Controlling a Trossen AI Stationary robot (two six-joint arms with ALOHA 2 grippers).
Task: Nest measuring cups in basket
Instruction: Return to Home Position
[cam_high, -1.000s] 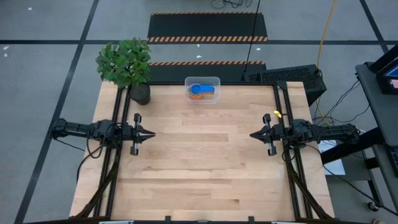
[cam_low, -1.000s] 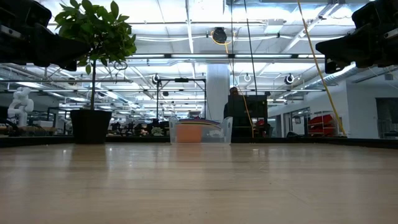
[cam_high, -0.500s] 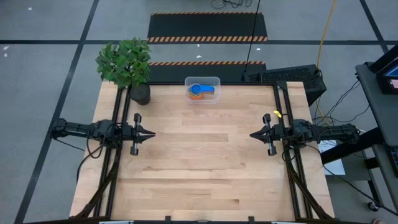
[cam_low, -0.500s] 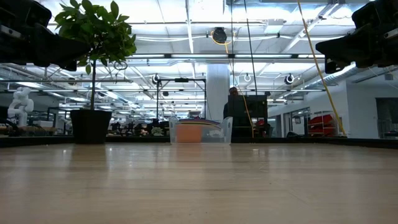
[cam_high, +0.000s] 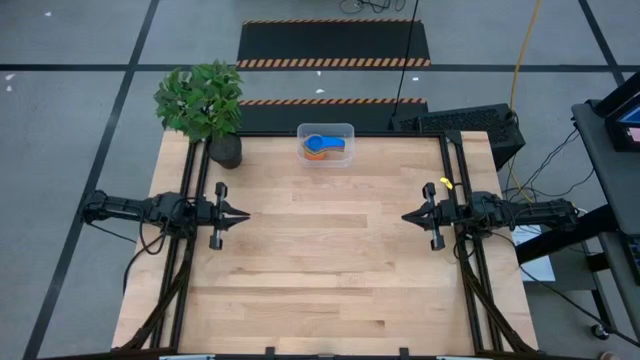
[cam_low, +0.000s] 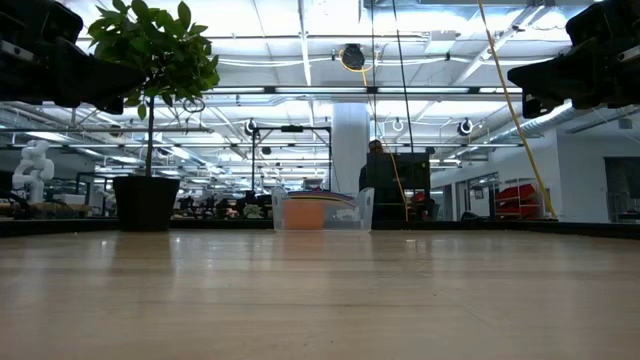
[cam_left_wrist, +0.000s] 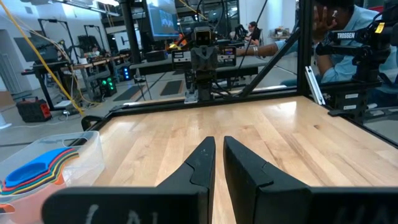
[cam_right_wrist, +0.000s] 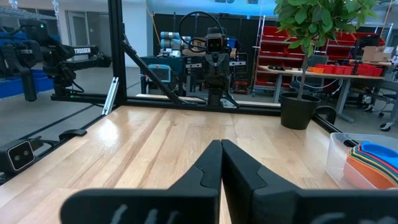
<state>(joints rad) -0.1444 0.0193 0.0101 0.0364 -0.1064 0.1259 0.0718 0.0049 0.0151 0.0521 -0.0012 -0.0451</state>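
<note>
The clear basket stands at the middle of the table's far edge. The measuring cups lie stacked inside it, a blue one on top and orange below. In the left wrist view their handles fan out, coloured, behind the basket's wall. The right wrist view shows the stack too. My left gripper hovers level at the table's left side, shut but for a thin slit, holding nothing. My right gripper hovers level at the right side, shut and empty.
A green plant in a dark pot stands at the far left corner, left of the basket. Bare wooden tabletop lies between the two grippers and toward the near edge. A person sits beyond the table's right side.
</note>
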